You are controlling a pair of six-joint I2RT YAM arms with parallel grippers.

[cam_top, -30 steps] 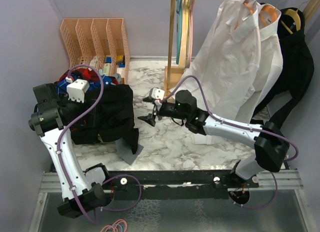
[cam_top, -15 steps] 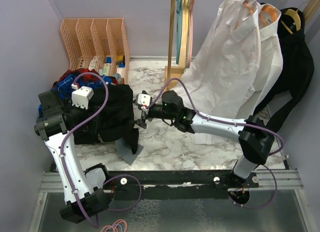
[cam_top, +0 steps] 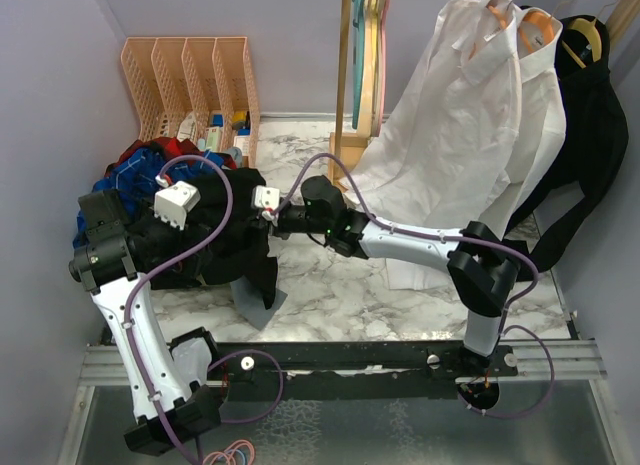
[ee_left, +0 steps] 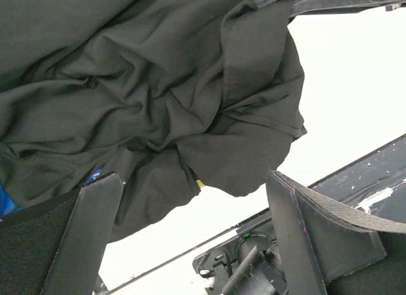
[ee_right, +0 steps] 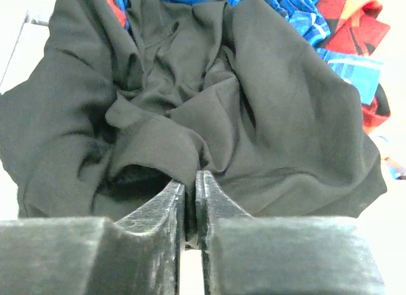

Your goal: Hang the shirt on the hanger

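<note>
Right tool [ee_right: 189, 176] has reached across marble table [cam_top: 340, 285] and pinches shirt [ee_right: 285, 117]; left tool [ee_left: 193, 181] gapes.

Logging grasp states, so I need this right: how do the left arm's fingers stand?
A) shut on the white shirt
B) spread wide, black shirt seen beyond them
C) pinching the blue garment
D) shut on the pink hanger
B: in the left wrist view the left gripper has its fingers far apart, and the crumpled shirt shows through the gap, with nothing clamped.
</note>
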